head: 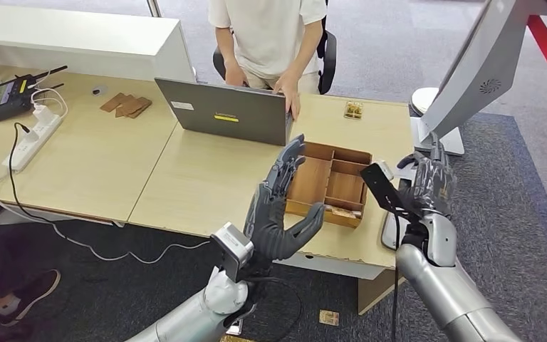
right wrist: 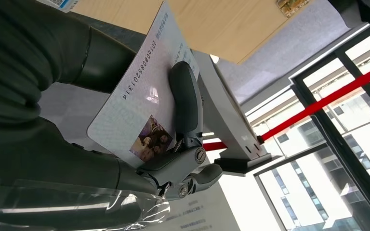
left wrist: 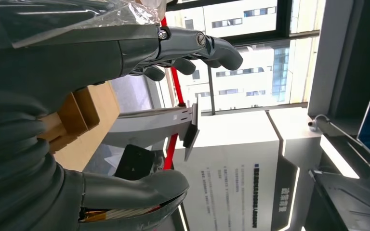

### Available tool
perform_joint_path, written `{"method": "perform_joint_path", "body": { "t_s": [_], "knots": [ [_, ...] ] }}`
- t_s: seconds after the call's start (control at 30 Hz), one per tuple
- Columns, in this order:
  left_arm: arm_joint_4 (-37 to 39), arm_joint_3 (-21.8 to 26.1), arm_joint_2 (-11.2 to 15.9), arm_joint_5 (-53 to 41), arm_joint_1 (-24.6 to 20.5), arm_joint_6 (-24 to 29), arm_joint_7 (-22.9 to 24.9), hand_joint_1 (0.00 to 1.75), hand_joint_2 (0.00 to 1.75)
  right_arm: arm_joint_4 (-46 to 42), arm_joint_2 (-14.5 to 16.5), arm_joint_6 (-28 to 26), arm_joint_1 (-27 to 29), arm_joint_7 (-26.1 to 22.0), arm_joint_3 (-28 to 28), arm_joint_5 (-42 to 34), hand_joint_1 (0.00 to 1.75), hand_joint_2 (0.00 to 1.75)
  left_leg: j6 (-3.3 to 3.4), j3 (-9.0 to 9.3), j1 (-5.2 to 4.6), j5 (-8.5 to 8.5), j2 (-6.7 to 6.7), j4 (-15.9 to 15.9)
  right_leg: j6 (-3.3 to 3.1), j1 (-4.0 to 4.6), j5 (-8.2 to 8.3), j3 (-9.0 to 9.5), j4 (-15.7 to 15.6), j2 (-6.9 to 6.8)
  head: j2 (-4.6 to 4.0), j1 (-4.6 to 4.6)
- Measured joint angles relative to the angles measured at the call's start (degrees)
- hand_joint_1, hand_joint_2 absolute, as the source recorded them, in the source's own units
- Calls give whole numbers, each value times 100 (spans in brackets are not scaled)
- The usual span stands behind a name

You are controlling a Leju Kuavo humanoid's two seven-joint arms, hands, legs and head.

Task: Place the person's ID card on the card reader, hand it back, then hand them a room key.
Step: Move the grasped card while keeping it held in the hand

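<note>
Beside the desk (head: 206,178), right hand (head: 431,184) grips ID card (right wrist: 144,106).

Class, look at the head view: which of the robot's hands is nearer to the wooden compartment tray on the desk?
Left. The left hand is raised, fingers spread, overlapping the wooden tray's near-left edge. The right hand holds the ID card off the desk's right end, beyond the tray.

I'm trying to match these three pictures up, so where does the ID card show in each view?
Head view: the ID card is held edge-on in the right hand, beside the wooden tray.
Left wrist view: a dark shape past the thumb, the right wrist's camera, not the card.
Right wrist view: ID card, printed face showing, under the thumb.
Shared landmark: the grey monitor stand.
</note>
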Motion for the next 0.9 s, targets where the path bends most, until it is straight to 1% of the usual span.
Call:
{"method": "perform_joint_path", "body": {
  "t_s": [0.53,0.73,0.9],
  "knots": [
    [-305,-4,129,-27,52,325,209,0,175,-915,-643,43,816,430,-348,-38,175,175,0,0,-1,0,-1,0,0,-1,0,1,0,0,0,-1],
    [-403,-10,137,-60,94,326,284,0,175,-1087,-791,109,1016,555,-421,-33,175,175,0,0,0,0,-1,0,0,-1,0,0,0,0,0,0],
    [-484,-17,148,-150,140,306,383,0,175,-1078,-877,264,1115,649,-460,103,175,175,0,-1,0,-1,0,0,0,-1,0,0,0,0,0,0]
  ]
}}
